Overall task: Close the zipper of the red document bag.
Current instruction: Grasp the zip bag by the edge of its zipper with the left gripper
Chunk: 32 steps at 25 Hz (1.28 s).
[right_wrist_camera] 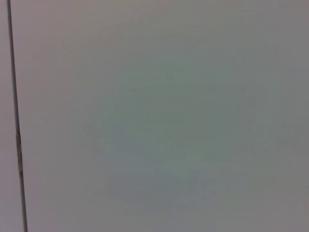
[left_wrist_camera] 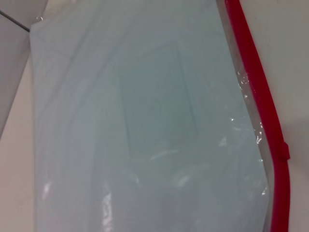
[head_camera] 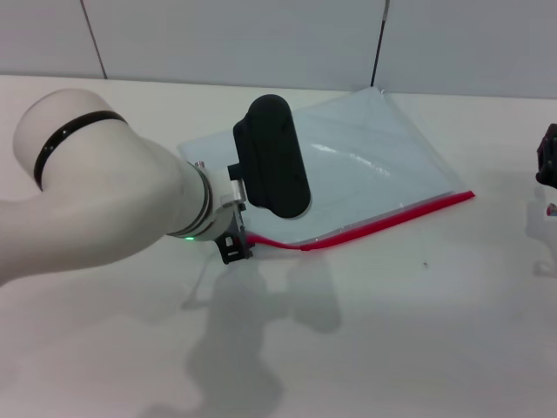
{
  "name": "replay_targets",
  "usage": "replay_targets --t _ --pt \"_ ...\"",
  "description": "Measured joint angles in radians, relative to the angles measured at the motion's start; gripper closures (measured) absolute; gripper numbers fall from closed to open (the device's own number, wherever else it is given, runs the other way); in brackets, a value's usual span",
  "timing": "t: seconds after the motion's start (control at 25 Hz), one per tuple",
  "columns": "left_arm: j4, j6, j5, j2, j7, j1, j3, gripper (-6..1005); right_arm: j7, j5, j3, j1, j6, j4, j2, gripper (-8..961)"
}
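The red document bag (head_camera: pixel 365 148) lies flat on the white table, a pale translucent pouch turned at an angle. Its zipper (head_camera: pixel 383 219) is a thin red strip along the near long edge, bowed upward near the left end. My left gripper (head_camera: pixel 233 248) is low at that left end of the strip, mostly hidden behind my own wrist. The left wrist view looks along the bag (left_wrist_camera: pixel 145 121), with the zipper (left_wrist_camera: pixel 263 96) down one side and a small bump (left_wrist_camera: pixel 286 152) on it. My right gripper (head_camera: pixel 546 158) stays at the far right edge, away from the bag.
The white table (head_camera: pixel 392 331) stretches in front of the bag. A grey panelled wall (head_camera: pixel 261 35) with dark seams stands behind it. My left arm's shadow falls on the table near the front. The right wrist view shows only a plain grey panel (right_wrist_camera: pixel 169 121) with one dark seam.
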Motion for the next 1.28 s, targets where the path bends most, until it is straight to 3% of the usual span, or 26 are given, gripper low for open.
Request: replay_targets --t 0.76,0.88,1.04,1.28 --pt "-0.026 -0.080 0.000 0.000 -0.022 -0.001 -0.003 498 0.000 0.000 0.002 0.000 0.000 -0.004 0.000 553" --pt "-0.028 -0.083 0.000 0.001 -0.028 -0.002 -0.009 714 0.000 0.000 0.002 0.000 0.000 -0.006 0.000 553" --pt "-0.026 -0.097 0.000 0.000 -0.046 0.004 -0.027 862 0.000 0.000 0.002 0.000 0.001 -0.014 0.000 554" --pt "-0.025 -0.123 0.000 0.002 -0.070 0.008 -0.034 896 0.000 -0.001 0.002 -0.001 0.010 -0.056 -0.001 555"
